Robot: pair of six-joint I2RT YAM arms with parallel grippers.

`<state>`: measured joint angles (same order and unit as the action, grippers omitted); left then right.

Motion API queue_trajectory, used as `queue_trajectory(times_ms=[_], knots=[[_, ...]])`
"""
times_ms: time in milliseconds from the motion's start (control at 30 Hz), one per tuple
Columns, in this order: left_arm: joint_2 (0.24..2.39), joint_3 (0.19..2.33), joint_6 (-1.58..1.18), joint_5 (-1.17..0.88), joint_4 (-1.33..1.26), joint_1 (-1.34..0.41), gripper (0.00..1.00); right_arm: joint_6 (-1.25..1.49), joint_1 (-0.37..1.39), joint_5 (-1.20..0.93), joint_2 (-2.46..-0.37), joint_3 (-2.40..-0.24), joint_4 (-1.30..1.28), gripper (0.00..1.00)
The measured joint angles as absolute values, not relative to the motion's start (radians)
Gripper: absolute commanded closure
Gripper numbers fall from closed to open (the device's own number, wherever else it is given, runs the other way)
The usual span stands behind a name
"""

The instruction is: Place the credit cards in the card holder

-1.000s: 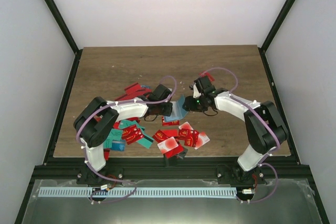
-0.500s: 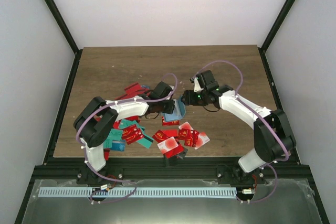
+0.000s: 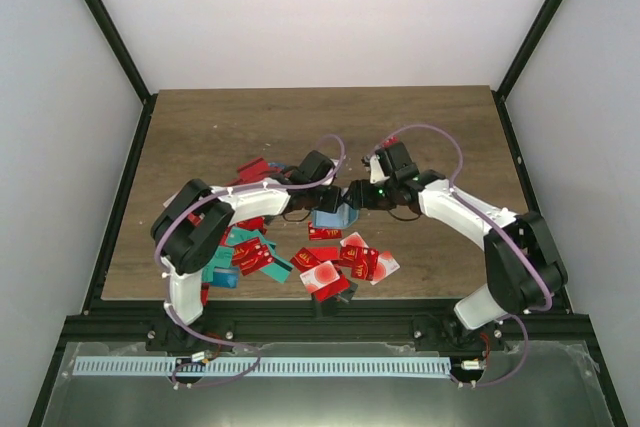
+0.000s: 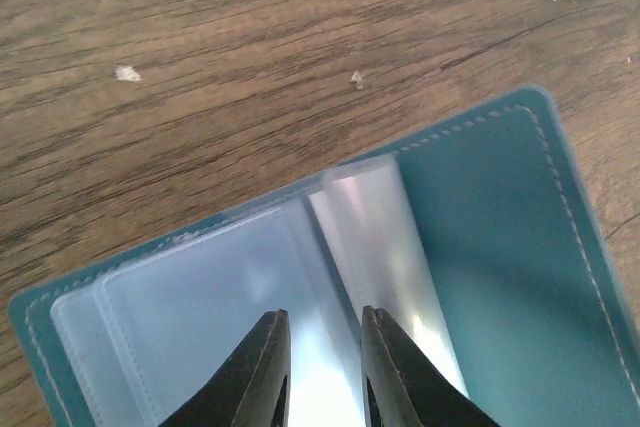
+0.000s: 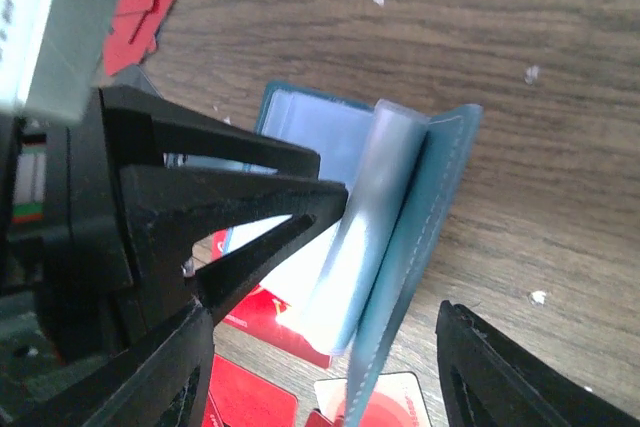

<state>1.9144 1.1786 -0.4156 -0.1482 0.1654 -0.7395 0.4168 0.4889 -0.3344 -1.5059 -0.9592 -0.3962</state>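
The teal card holder (image 3: 335,215) lies open on the wood between both grippers. In the left wrist view its clear inner sleeves (image 4: 200,307) face me and one sleeve (image 4: 375,237) stands up from the spine. My left gripper (image 4: 322,313) hovers just over those sleeves, narrowly open, with nothing pinched between its fingers (image 5: 250,197). My right gripper (image 5: 325,312) is wide open and straddles the raised teal cover (image 5: 420,237) without touching it. Red credit cards (image 3: 345,257) lie scattered in front of the holder.
More red and teal cards (image 3: 245,252) are heaped under the left arm, and others (image 3: 250,169) lie behind it. A red-and-white card (image 5: 375,402) lies right under the holder's edge. Bare wood (image 3: 300,122) stretches to the back wall.
Both grippers have opened, the right one widely and the left one only a little. The right gripper rose a little at the holder's raised cover, and the holder has settled lower on the table.
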Motion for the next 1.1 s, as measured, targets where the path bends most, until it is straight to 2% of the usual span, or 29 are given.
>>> queue_trajectory(times_ms=[433,633,833,967,1100], knots=[[1.984,1.245,-0.428,-0.222,0.152,-0.741,0.76,0.429,0.489,-0.310,-1.372,-0.859,-0.378,0.37],[1.988,1.247,-0.438,-0.198,0.157,-0.742,0.63,0.454,0.489,-0.343,-1.261,-0.793,-0.379,0.37],[1.905,1.180,-0.437,-0.159,0.199,-0.742,0.46,0.509,0.500,-0.503,-1.133,-0.683,-0.361,0.37],[1.816,1.146,-0.438,-0.144,0.233,-0.747,0.42,0.574,0.527,-0.615,-1.060,-0.586,-0.321,0.38],[1.728,1.084,-0.445,-0.128,0.259,-0.757,0.43,0.661,0.605,-0.668,-1.006,-0.496,-0.295,0.40]])
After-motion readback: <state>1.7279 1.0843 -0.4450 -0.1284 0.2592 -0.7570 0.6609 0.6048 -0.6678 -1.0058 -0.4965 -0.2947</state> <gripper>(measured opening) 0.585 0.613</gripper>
